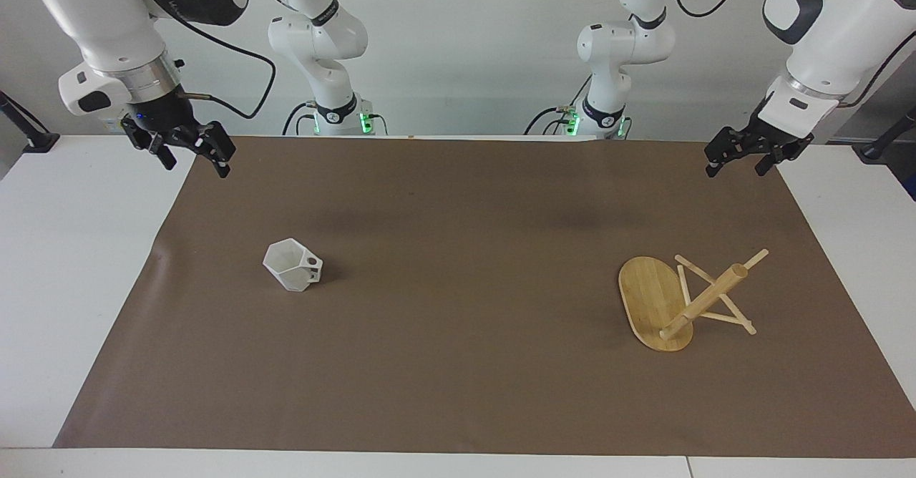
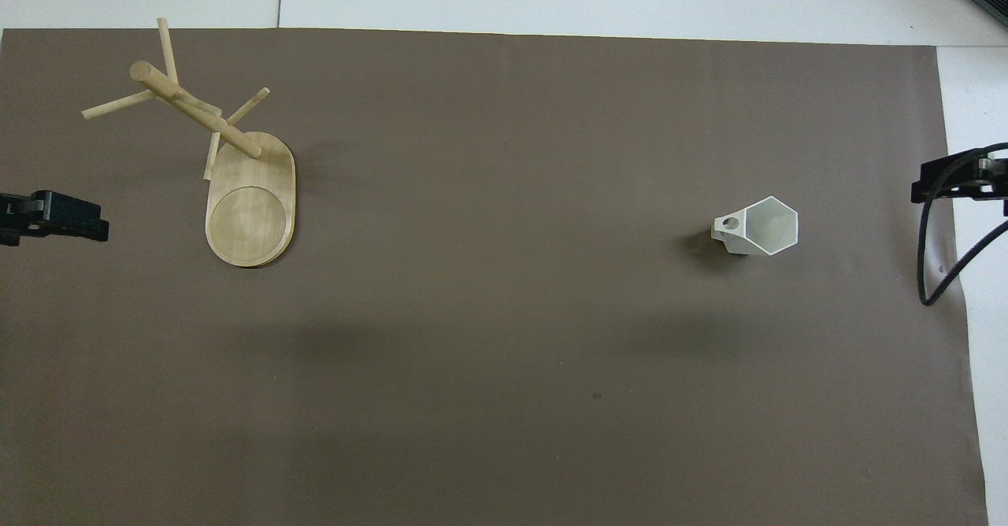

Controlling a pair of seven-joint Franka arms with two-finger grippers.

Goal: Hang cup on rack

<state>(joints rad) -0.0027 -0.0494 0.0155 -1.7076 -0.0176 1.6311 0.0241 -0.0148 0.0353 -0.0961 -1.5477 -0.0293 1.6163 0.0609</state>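
Standing upright, cup (image 1: 293, 265) w/ nothing inside; left hand (image 1: 739, 157) & right hand (image 1: 192, 156) both open

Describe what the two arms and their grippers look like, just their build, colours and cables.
Both arms are glossy white with rounded segments and dark grey joint caps. The right arm has a silver metal wrist ring. The left gripper and right gripper are black, each with two fingers. Black cables loop from the wrists along the arms. Green lights glow at both bases.
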